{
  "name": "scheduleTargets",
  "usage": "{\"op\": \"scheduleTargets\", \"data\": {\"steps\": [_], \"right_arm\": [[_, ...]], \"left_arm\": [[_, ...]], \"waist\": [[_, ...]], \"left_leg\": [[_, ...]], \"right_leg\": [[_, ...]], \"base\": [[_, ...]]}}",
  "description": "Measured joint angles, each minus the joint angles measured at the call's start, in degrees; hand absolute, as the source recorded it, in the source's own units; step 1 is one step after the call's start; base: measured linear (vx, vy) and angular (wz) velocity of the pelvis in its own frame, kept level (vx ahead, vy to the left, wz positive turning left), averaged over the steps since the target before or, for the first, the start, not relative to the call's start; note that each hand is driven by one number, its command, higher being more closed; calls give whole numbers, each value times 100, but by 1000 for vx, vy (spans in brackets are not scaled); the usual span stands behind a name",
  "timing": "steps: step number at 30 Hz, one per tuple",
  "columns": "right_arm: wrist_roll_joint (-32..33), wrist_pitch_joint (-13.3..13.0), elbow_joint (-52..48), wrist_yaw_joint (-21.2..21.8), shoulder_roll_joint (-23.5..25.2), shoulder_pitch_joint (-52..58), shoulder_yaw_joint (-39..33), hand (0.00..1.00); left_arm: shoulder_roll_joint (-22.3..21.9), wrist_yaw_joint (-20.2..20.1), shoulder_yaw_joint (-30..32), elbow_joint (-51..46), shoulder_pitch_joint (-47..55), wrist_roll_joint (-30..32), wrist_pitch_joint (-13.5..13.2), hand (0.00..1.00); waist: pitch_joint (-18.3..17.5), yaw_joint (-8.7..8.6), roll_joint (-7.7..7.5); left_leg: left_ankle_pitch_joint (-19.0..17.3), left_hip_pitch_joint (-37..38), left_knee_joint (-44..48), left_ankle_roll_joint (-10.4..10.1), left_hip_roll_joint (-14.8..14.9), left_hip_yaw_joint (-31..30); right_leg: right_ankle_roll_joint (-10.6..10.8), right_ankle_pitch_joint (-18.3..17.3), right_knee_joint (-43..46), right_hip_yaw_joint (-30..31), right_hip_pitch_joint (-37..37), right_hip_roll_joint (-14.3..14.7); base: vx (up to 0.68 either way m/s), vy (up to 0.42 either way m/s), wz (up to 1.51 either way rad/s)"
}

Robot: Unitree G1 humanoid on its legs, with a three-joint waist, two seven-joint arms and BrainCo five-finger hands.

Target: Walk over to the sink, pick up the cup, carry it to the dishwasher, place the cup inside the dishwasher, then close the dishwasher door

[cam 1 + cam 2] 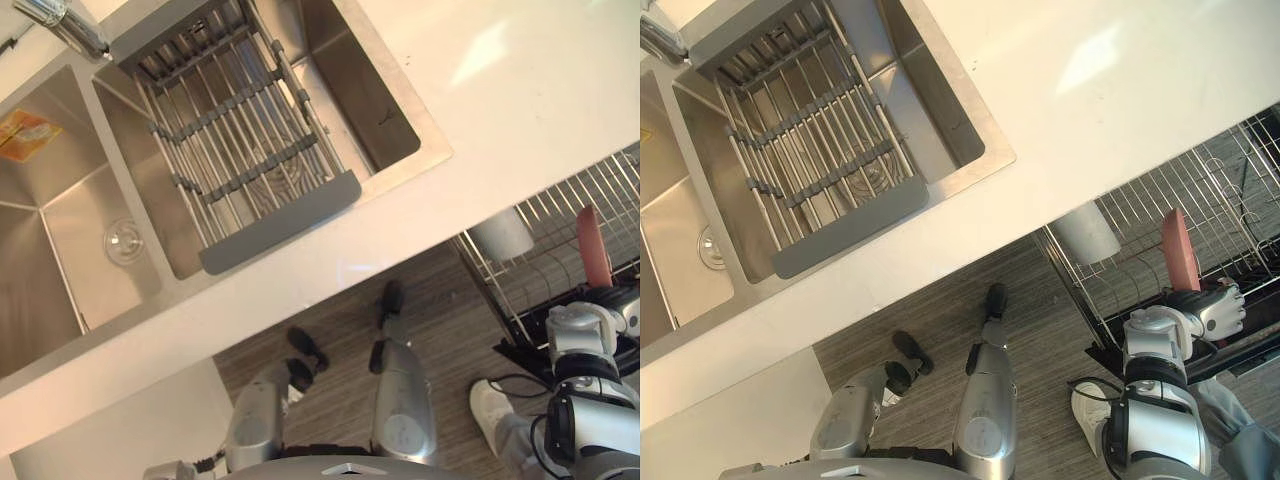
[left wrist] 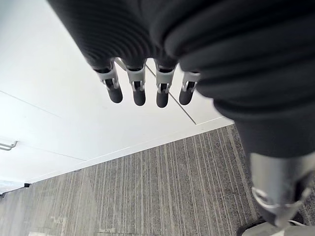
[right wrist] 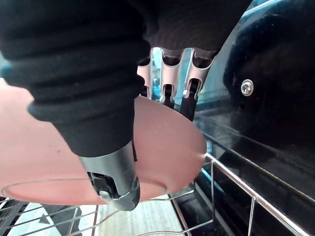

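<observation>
A pink plate (image 3: 167,142) is in my right hand (image 3: 113,169), with the thumb across its front and the fingers (image 3: 170,81) curled behind it. The head views show the pink plate (image 1: 597,248) standing edge-up above the wire dishwasher rack (image 1: 560,215), and my right hand (image 1: 1212,310) is just below it at the rack's near side. Dark dishwasher wall lies close behind the fingers. My left hand (image 2: 138,86) hangs with straight fingers over the wood-look floor beside white cabinet fronts, holding nothing.
A pale cup (image 1: 502,235) lies in the rack's near corner. The white counter (image 1: 500,80) carries a steel double sink (image 1: 430,150) with a roll-up drying rack (image 1: 240,140) and a faucet (image 1: 65,25). A person's white shoe (image 1: 490,400) is on the floor by the rack.
</observation>
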Motion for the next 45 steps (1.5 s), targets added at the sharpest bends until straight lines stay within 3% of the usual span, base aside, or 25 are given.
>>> {"op": "scheduleTargets", "data": {"steps": [4,6,9,12,16,22,27,31,35,36,38,41,45], "right_arm": [[62,-162,-349,269,4,71,100,0],[118,-386,-746,615,49,137,378,0],[250,-700,-1370,873,85,294,629,0],[419,-809,-1880,1035,213,554,580,0],[517,-806,-2281,1194,299,1021,88,0],[1075,-809,-2222,1220,-259,1194,-736,0],[1583,-635,-1650,1415,-457,1421,-1367,0],[2526,-655,-480,1590,-852,1519,-2116,0],[5022,-698,466,2789,-1054,1850,-2777,0],[5818,-642,642,3132,-963,1941,-2824,0],[6385,-586,734,3536,-499,1939,-2924,0],[6115,-568,671,3745,207,1876,-2972,0],[5823,-568,438,3820,951,1736,-2905,0]], "left_arm": [[-19,-1,160,-4,9,-3,7,0],[-22,-3,165,-1,46,-6,18,0],[-22,14,218,-4,78,-1,-125,0],[-10,22,402,-5,112,12,-259,0],[-10,5,566,-14,310,238,-334,0],[10,14,612,-169,455,689,-354,0],[139,12,643,-231,609,713,-344,0],[154,20,873,-161,779,197,-341,0],[165,13,1099,212,877,-129,-280,0],[168,-4,1154,259,852,-125,-309,0],[194,-89,1312,288,851,-92,-447,0],[182,-269,1293,234,860,253,-680,0],[100,-285,1289,204,862,383,-815,0]], "waist": [[33,74,-53],[70,159,-113],[72,180,-166],[3,127,-377],[-321,28,-716],[-704,-82,-743],[-1094,-156,-979],[-1376,-173,-1113],[-1655,-350,-1156],[-1666,-358,-1171],[-1664,-341,-1179],[-1664,-214,-1104],[-1559,-10,-847]], "left_leg": [[-68,63,184,-94,-3,-216],[-188,118,340,-179,-1,-577],[-462,292,315,-133,9,-773],[-568,345,330,-106,8,-768],[-597,664,318,-132,31,-774],[-603,1185,105,-176,70,-780],[-671,1409,72,-232,47,-757],[-854,1370,110,-256,79,-608],[-876,1427,114,-284,109,-593],[-877,1428,117,-284,108,-594],[-879,1417,118,-280,100,-599],[-862,1394,113,-266,89,-627],[-822,1360,78,-233,35,-777]], "right_leg": [[33,-85,-66,179,92,25],[69,-67,-231,311,193,104],[72,-65,-395,277,358,189],[76,-55,-520,109,485,179],[35,314,-605,-50,829,188],[32,296,-588,-171,1254,289],[46,260,-637,-172,1469,288],[125,87,-643,-202,1430,301],[31,123,-581,-313,1435,315],[26,127,-574,-313,1433,314],[25,128,-573,-322,1426,306],[23,133,-555,-345,1410,282],[60,151,-509,-473,1432,206]], "base": [[-31,6,-17],[-70,-15,-48],[-76,21,-35],[-19,17,-10],[71,3,1],[79,-8,-8],[-33,17,-4],[-80,2,-18],[20,-11,-10],[12,-5,-4],[0,0,0],[-6,-1,7],[6,5,18]]}}
